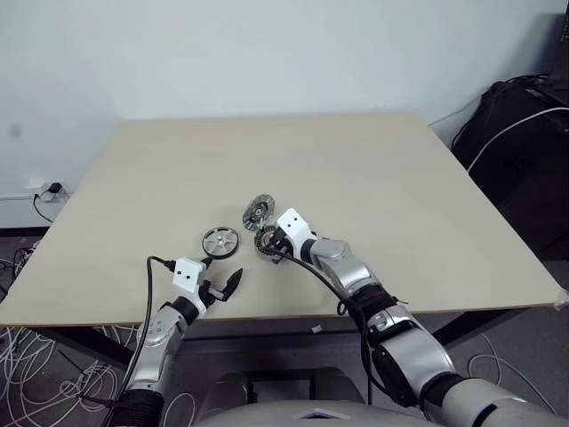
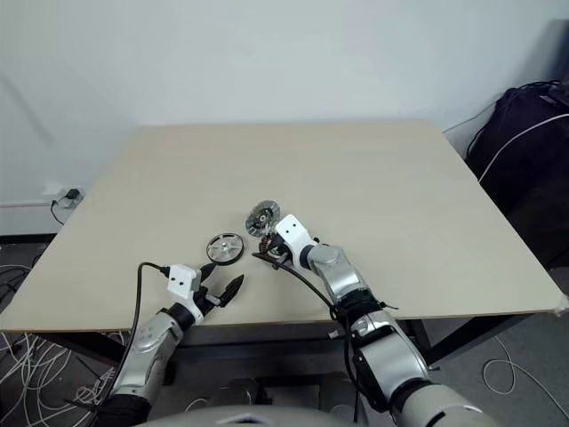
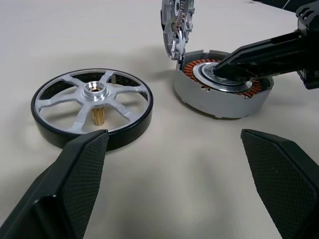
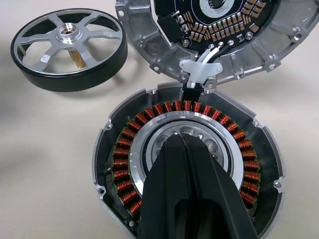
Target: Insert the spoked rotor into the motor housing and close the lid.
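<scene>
On the beige table (image 1: 373, 178), your right gripper (image 4: 185, 149) has its two black fingers pressed together, tips resting in the pale centre of the motor housing (image 4: 119, 154), inside the ring of copper-orange windings; it holds nothing. The motor housing lies flat near the table's front edge, its top uncovered. The lid (image 4: 279, 45) stands tilted up at the housing's far rim, its inner face of small contacts and dark rings turned toward the housing, joined to it by white wires (image 4: 202, 64) at the rim.

The spoked rotor (image 3: 92, 107) lies flat on the table just beside the housing, on your left side of it and apart from it, hub up, a brass-coloured shaft visible beneath the hub through the spoke cutouts, a dark band around its outer edge.

Your left gripper (image 1: 222, 289) hovers near the table's front edge, just short of the rotor, fingers (image 3: 75, 174) spread wide and empty, one to either side of the wrist view, pointing toward rotor and housing.

A dark bag (image 1: 524, 151) with a white cable sits off the table's right side.
</scene>
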You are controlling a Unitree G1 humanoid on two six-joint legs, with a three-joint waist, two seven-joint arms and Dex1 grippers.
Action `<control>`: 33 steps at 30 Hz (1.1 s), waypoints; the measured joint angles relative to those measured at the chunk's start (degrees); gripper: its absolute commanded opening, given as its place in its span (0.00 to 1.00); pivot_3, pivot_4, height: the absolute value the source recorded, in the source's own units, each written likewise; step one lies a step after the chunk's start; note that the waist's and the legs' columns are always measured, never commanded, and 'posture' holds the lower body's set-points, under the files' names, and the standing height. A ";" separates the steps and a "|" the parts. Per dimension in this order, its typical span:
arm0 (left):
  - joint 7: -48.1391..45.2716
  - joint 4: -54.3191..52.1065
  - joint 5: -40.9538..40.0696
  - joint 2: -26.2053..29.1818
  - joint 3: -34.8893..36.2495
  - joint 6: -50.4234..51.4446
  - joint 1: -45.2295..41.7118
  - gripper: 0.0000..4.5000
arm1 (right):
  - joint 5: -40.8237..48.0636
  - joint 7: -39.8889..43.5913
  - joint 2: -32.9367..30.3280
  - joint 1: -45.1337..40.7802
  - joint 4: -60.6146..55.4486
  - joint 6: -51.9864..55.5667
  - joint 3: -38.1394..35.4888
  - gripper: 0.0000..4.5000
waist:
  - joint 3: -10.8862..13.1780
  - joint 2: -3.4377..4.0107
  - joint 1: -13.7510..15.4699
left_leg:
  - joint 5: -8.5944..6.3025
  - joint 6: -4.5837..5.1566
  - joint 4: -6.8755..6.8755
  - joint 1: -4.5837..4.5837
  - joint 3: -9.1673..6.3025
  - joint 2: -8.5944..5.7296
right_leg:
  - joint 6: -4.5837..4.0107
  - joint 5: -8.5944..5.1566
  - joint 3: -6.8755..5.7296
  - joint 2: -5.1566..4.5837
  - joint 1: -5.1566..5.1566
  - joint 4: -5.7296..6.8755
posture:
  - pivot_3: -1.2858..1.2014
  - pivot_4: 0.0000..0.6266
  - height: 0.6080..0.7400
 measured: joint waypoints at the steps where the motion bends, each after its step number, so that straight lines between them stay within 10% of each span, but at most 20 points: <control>1: 0.00 -0.05 -0.01 0.00 0.00 0.04 0.00 1.00 | 0.00 0.00 0.19 -0.22 0.41 -0.10 0.00 0.01 | 0.00 0.00 -0.03 | 0.00 0.00 0.00 0.00 0.00 0.00 | 0.00 0.00 0.00 0.00 0.00 0.00 | 0.52 0.00 1.00; 33: 0.22 -1.97 -0.23 -0.02 -0.02 1.23 0.41 1.00 | -0.76 -0.19 0.45 -1.87 2.02 -2.19 -1.44 0.01 | -0.01 0.02 -0.15 | 0.00 0.00 -0.03 0.03 0.00 0.00 | -0.01 0.00 0.01 0.00 0.01 0.00 | 0.52 0.00 1.00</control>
